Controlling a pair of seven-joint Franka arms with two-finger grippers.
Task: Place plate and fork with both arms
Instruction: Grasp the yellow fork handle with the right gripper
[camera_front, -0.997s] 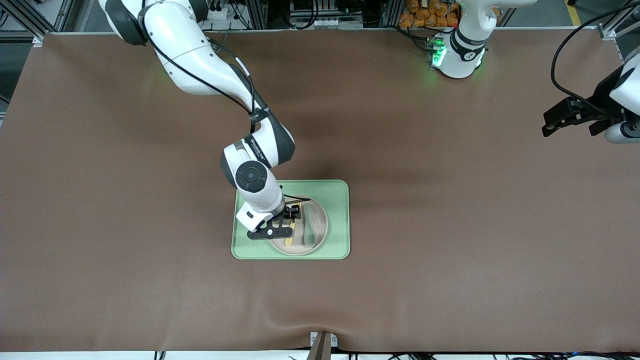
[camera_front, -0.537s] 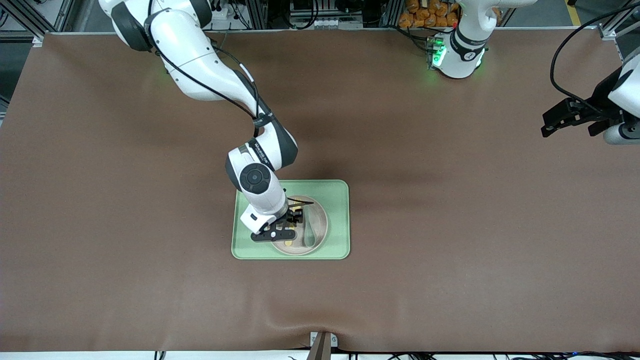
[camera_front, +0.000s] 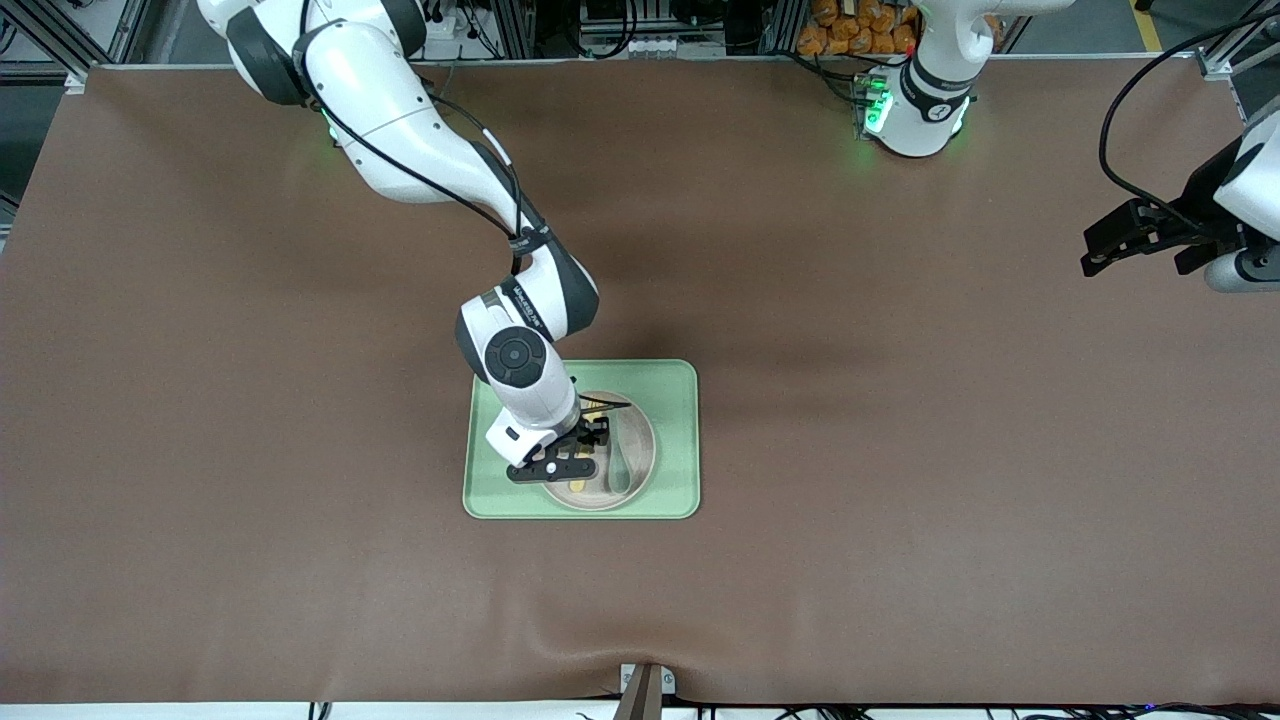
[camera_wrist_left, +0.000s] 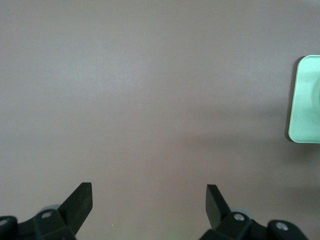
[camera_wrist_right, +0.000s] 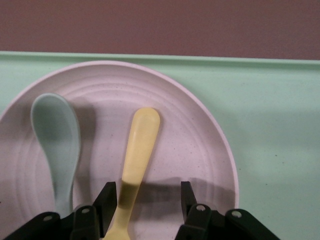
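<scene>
Pale-yellow fork (camera_wrist_right: 136, 160) lies on the pink plate (camera_wrist_right: 190, 130), beside a grey-green spoon (camera_wrist_right: 57, 145). Right gripper (camera_wrist_right: 145, 197) straddles the fork's handle, fingers narrowed, not gripping. Left gripper (camera_wrist_left: 149, 197) waits wide apart over bare table (camera_front: 900, 420).

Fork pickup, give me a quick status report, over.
Right tool low over the plate, fingers straddling the fork, not yet clamped. Left tool open, waiting over bare table. Spoon lies beside the fork.

Pale beige-pink plate (camera_wrist_right: 190, 145) with faint speckles and concentric rings; pale-yellow fork (camera_wrist_right: 137, 155); grey-green spoon (camera_wrist_right: 57, 140); light-green tray (camera_front: 670, 440); plain brown table cover (camera_front: 900, 450); white arms (camera_front: 400, 140) with black joint caps; black grippers; green-lit base (camera_front: 878, 105).
</scene>
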